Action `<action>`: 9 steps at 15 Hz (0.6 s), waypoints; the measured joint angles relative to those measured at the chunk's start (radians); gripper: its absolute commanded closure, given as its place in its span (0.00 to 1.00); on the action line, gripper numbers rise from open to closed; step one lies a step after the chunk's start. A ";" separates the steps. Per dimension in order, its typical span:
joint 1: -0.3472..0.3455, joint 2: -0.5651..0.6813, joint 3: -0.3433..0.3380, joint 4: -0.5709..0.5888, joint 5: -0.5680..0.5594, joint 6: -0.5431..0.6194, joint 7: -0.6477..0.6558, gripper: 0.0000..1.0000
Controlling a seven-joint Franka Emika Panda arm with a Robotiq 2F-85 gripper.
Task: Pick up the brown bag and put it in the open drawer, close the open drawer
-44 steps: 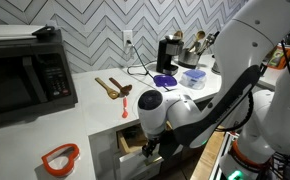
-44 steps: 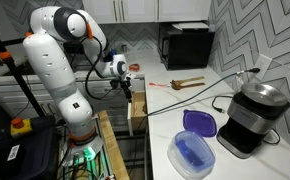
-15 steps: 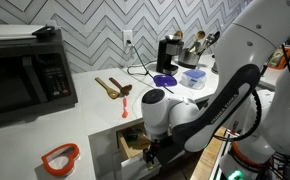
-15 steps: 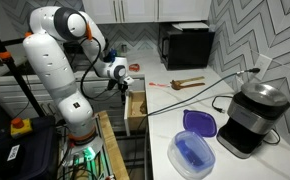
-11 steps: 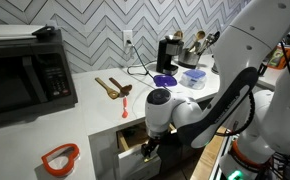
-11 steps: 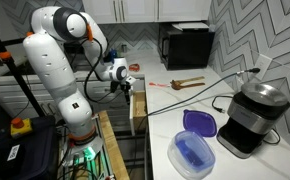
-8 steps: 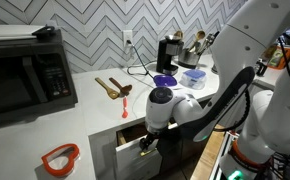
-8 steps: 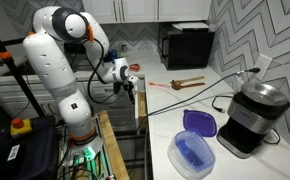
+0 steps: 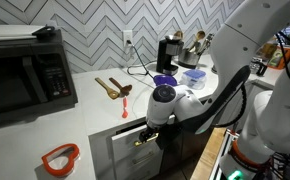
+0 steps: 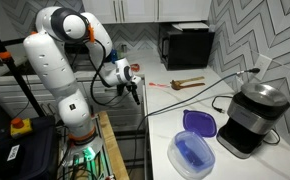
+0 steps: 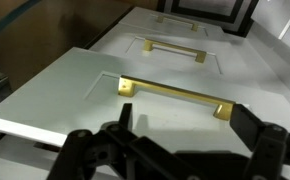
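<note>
The gripper (image 11: 180,142) hangs just before the drawer (image 11: 75,90), its dark fingers (image 11: 95,145) spread wide with nothing between them, straddling the drawer's slim brass handle (image 11: 175,97). The drawer's front is a plain pale panel, still standing out a little from the cabinet in an exterior view (image 9: 123,155). The brown bag cannot be seen. Beyond the drawer, on the counter (image 9: 85,115) above it, lie wooden utensils (image 9: 112,87).

No text, label, brand or number can be read in any view. Any marks on the microwave (image 9: 25,70), well off to the side of the gripper (image 11: 175,150), or on the coffee machine (image 10: 250,118) far from it, are too small and blurred to make out.
</note>
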 measured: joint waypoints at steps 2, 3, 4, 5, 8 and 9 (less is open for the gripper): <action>-0.003 0.003 0.000 0.000 -0.034 0.005 0.025 0.00; -0.003 0.003 0.000 0.000 -0.044 0.006 0.034 0.00; -0.003 0.003 0.000 0.000 -0.045 0.006 0.035 0.00; -0.003 0.003 0.000 0.000 -0.045 0.006 0.035 0.00; -0.001 -0.012 0.000 0.000 -0.007 0.005 0.000 0.00; 0.004 -0.023 -0.001 0.000 0.036 0.002 -0.044 0.00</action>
